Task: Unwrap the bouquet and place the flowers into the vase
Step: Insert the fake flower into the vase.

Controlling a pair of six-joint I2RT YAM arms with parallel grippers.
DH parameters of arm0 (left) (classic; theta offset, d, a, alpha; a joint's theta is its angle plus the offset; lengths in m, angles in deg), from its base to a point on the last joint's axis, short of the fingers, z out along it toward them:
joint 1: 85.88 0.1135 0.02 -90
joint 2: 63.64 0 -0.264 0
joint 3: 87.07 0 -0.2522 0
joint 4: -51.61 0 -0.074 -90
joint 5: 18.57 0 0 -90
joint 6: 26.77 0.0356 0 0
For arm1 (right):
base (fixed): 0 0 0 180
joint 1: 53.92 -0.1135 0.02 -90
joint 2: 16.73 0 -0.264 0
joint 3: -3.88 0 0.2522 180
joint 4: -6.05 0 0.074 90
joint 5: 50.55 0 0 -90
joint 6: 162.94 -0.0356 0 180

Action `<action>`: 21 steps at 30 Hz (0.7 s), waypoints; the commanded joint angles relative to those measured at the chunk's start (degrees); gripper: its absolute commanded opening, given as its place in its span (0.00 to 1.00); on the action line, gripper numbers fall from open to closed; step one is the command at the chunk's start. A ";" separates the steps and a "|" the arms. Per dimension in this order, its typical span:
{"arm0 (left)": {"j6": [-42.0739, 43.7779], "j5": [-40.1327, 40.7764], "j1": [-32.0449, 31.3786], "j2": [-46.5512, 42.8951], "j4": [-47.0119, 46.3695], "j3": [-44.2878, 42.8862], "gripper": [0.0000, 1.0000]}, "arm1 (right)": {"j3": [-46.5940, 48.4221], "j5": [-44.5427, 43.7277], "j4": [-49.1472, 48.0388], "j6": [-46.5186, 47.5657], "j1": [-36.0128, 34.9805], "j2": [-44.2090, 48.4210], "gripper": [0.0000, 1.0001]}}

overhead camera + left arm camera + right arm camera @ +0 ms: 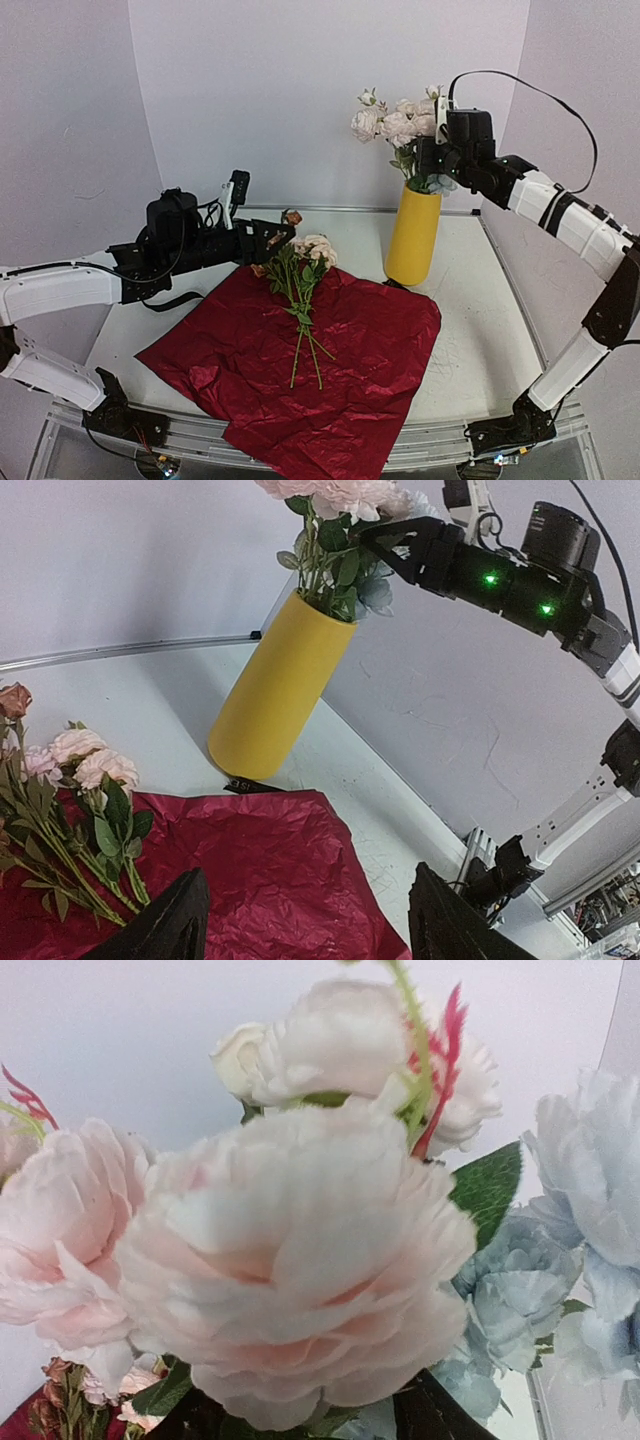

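I see vase [413,235] holding pale flowers [395,122], right gripper [422,160] parted among them, left gripper [300,925] open, loose stems [300,290] on paper [370,360]

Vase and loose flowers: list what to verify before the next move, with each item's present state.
1. The vase stands upright: ok.
2. Flowers in the vase sit with their blooms above the rim: ok.
3. The right gripper is clear of those stems: cannot tell. It is at the leaves just above the rim.
4. The left gripper is open and empty: ok.
5. Flowers on the paper lie unwrapped and within reach of the left gripper: ok.
6. The red paper is spread flat, not caught on any stem: ok.
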 commanded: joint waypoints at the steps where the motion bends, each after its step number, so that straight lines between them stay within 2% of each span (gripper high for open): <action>1: -0.80 5.61 -0.13 -1.88 -0.03 0.01 0.69 | -0.35 2.69 1.06 -1.89 0.17 5.85 0.61; 4: -2.75 14.75 -0.08 -0.07 7.24 -2.51 0.72 | -1.41 4.99 2.40 -2.65 0.17 8.01 0.70; 5: -3.23 17.17 -0.04 0.78 10.44 -3.70 0.76 | -1.87 5.86 2.72 -2.82 0.18 8.68 0.73; 8: -4.93 20.23 -0.02 3.42 17.11 -7.14 0.97 | -2.74 8.00 3.85 -3.03 0.18 10.92 0.81; 9: -5.54 20.50 0.07 3.84 17.63 -7.27 0.99 | -3.00 8.45 4.38 -3.11 0.15 11.40 0.82; 16: -9.29 20.77 0.24 7.70 17.61 -6.80 0.98 | -6.80 18.48 6.58 -4.97 0.16 15.64 0.84; 21: -10.53 20.71 0.24 12.09 17.51 -7.37 0.85 | -10.37 27.48 6.69 -6.22 0.13 17.18 0.84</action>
